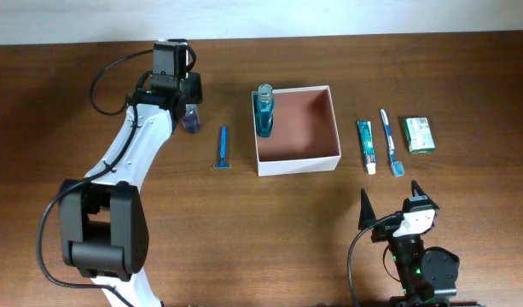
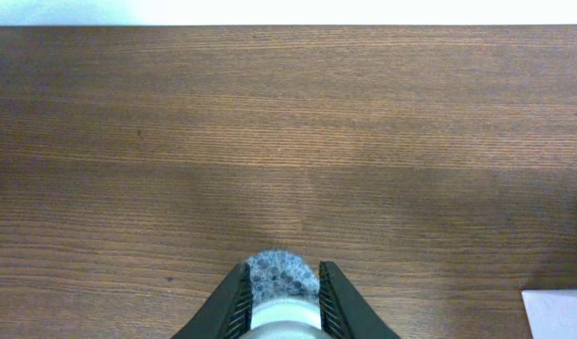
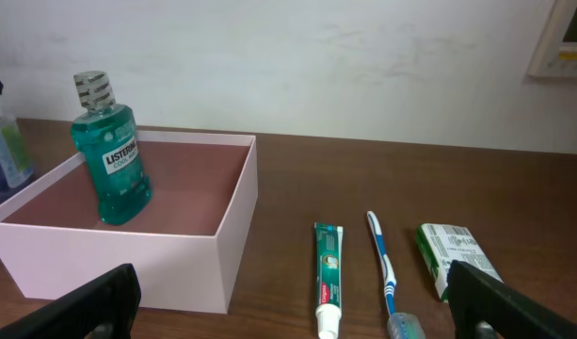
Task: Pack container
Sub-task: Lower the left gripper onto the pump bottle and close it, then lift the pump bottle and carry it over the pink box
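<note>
The container (image 1: 299, 162) sits mid-desk (image 1: 244, 239), a mouthwash bottle (image 1: 264, 111) upright in its ten o'clock corner, the left gripper (image 1: 190, 109) at nine o'clock clamped on a small bottle (image 2: 282, 281), and the right gripper (image 1: 389, 192) at five o'clock spread wide.

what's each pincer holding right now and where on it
Left pincer grips the small bottle by its sides, near the top; right pincer is open, holding nothing.

The bench (image 2: 288, 141) is matt, fine-grained brown wood; the container (image 1: 299, 161) has smooth matt white walls. The mouthwash bottle (image 3: 112, 160) is glossy clear plastic; the small bottle (image 2: 280, 281) has a smooth pale cap; the left claw (image 2: 283, 270) is ribbed black.
</note>
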Robot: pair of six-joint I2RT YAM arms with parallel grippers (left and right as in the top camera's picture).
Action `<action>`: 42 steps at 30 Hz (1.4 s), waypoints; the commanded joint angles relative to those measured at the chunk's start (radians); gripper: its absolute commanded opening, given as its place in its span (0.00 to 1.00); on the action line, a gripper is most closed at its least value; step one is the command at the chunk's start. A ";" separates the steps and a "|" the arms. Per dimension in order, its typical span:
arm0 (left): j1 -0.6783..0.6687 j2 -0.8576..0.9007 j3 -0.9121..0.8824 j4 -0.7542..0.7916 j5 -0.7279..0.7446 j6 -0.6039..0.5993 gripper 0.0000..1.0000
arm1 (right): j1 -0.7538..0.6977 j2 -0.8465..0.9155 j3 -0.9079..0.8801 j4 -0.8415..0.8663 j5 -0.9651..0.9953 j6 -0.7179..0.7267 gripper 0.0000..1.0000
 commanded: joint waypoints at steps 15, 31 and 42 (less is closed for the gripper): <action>-0.030 -0.173 0.027 0.004 -0.010 0.006 0.20 | -0.002 -0.012 -0.007 -0.003 0.012 0.005 0.99; -0.292 -0.462 0.027 0.187 -0.011 0.006 0.20 | -0.002 -0.012 -0.007 -0.003 0.012 0.005 0.99; -0.413 -0.431 0.027 0.229 -0.010 0.005 0.20 | -0.002 -0.012 -0.007 -0.003 0.012 0.005 0.99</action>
